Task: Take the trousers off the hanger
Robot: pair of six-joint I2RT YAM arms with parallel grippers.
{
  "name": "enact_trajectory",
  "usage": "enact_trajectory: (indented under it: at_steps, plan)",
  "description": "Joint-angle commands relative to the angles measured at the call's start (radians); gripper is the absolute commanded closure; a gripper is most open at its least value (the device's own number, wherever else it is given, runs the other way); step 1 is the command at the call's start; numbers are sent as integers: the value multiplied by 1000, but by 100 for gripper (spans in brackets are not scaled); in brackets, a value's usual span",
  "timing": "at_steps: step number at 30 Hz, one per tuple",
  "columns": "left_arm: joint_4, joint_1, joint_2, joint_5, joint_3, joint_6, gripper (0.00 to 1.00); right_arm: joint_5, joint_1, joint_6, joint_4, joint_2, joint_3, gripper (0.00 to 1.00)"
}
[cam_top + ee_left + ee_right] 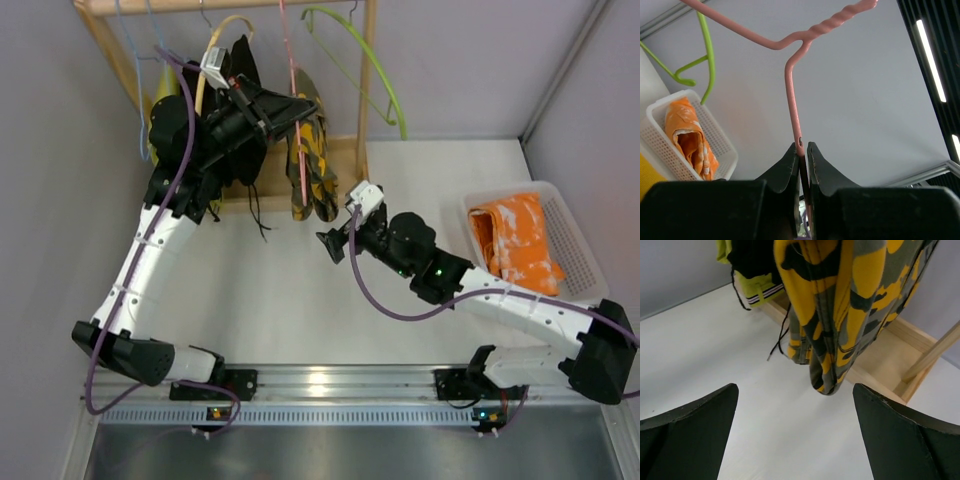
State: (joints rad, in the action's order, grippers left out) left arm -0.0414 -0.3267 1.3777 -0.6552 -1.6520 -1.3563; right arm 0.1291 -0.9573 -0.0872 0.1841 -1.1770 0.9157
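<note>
The camouflage trousers [310, 160] hang from the thin pale-pink wire hanger [292, 60] on the wooden rack, their legs reaching down to the rack's base. My left gripper [295, 108] is shut on the hanger's wire [792, 105], just above the trousers' top. My right gripper [340, 240] is open and empty, well above the table, a little right of and below the trouser legs. In the right wrist view the trousers [850, 305] hang just ahead of the spread fingers [695, 415].
A wooden rack [355, 150] stands at the back with a black garment [235, 150], a yellow-green garment [752, 287], a yellow hanger [220, 45] and a lime-green hanger [370, 70]. A white basket [580, 240] holding an orange cloth [515, 240] sits at the right.
</note>
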Motion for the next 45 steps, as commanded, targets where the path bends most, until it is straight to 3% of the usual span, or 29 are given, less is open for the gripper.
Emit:
enact_trajectory:
  at_steps: [1, 16, 31, 43, 45]
  plan:
    - [-249, -9, -49, 29, -112, 22, 100, 101, -14, -17, 160, -38, 11, 1]
    - [-216, -15, -49, 54, -184, 16, 100, 176, -6, -105, 324, -269, 83, 1]
    - [-216, -18, -66, 62, -183, -17, 100, 101, 58, -137, 399, -398, 192, 1]
    - [-216, -18, -68, 68, -183, -43, 100, 20, 203, -149, 374, -397, 239, 34]
    - [-216, -18, -69, 69, -184, -43, 100, -3, 207, -146, 367, -401, 262, 44]
